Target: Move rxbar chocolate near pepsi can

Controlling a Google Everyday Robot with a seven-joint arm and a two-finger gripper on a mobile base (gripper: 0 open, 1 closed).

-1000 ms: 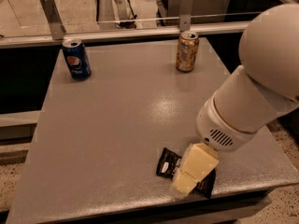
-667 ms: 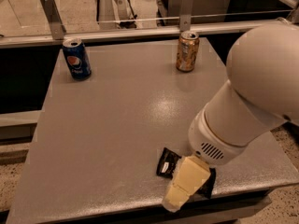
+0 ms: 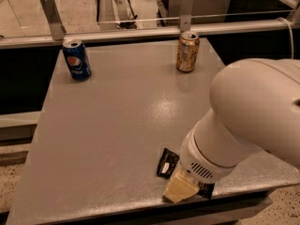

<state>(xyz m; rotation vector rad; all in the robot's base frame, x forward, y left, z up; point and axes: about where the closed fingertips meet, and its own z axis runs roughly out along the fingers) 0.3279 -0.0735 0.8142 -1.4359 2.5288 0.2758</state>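
Your gripper (image 3: 180, 190) has dropped lower over the rxbar chocolate (image 3: 167, 163) at the worktop's (image 3: 122, 125) front edge, right of ctr; can't tell if it's clamped yet. Bar hasn't budged, so pepsi can (image 3: 77, 60), back-left corner, is still far.

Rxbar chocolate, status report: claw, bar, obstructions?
Claw low at table's near edge, over rxbar chocolate. Bar flat, partly hidden under arm. Pepsi can upright, far left corner. Gold can far right, off the line between.
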